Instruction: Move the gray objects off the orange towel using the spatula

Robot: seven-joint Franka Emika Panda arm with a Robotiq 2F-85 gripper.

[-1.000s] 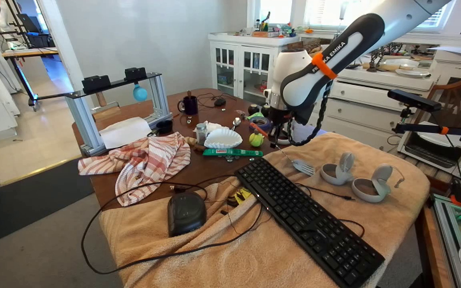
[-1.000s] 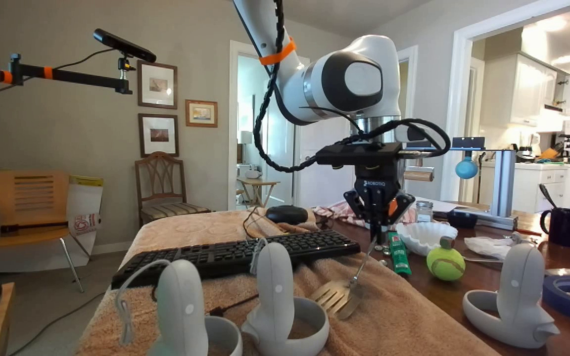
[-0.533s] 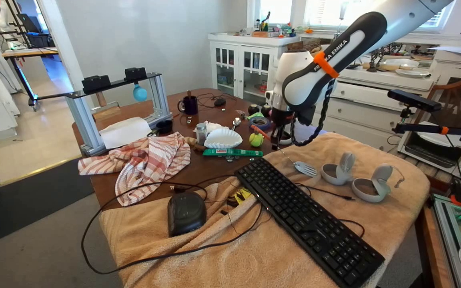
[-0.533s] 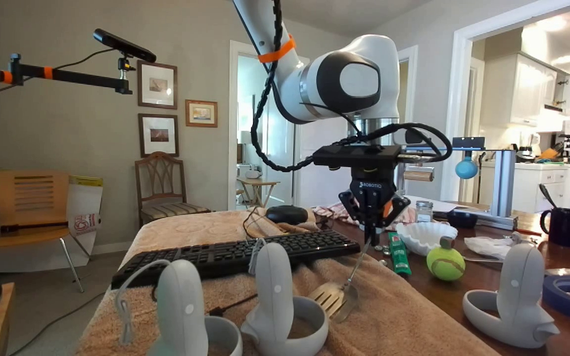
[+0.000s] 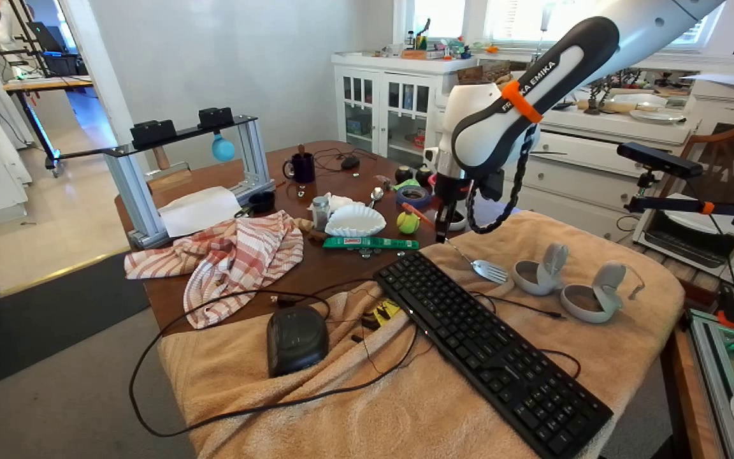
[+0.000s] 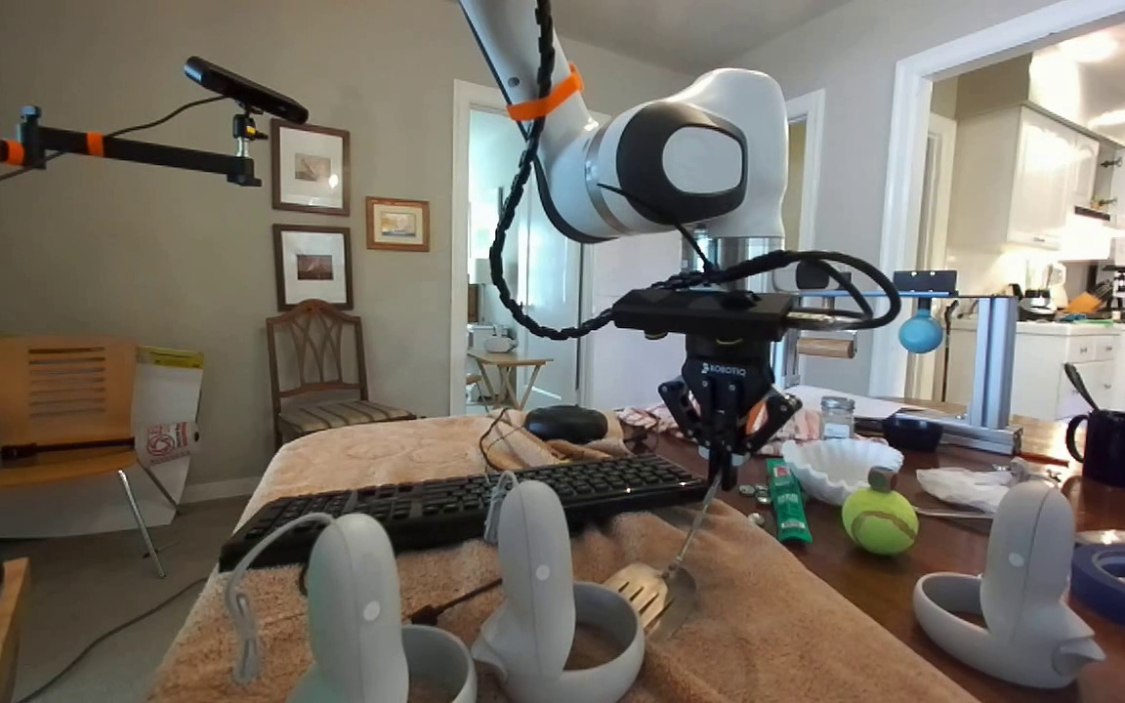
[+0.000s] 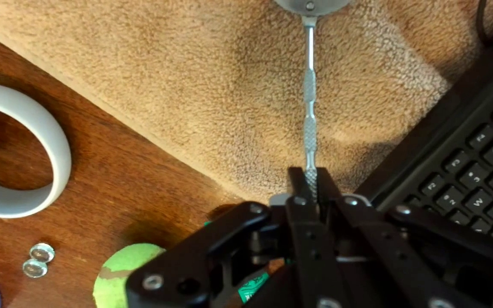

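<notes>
"What have the fingers [image 7: 327, 188] got?"

"The spatula [image 7: 310, 85], by its thin metal shaft [image 7: 310, 132]. They're pinched together with just that between them."

"And its slotted head [image 5: 482, 266]?"

"Low against or just above the orange towel [image 5: 418, 408], right of the far end of the black keyboard [image 5: 494, 350]. It points right, just beside one gray object [image 5: 546, 275]; whether they touch, I can't tell."

"Where are the others?"

"A second gray object [image 5: 608, 298] sits on the towel too, farther right and a little nearer. A third gray object [image 6: 1021, 596] is off it, on the bench [image 7: 114, 171], near the tennis ball [image 6: 880, 517]."
</notes>
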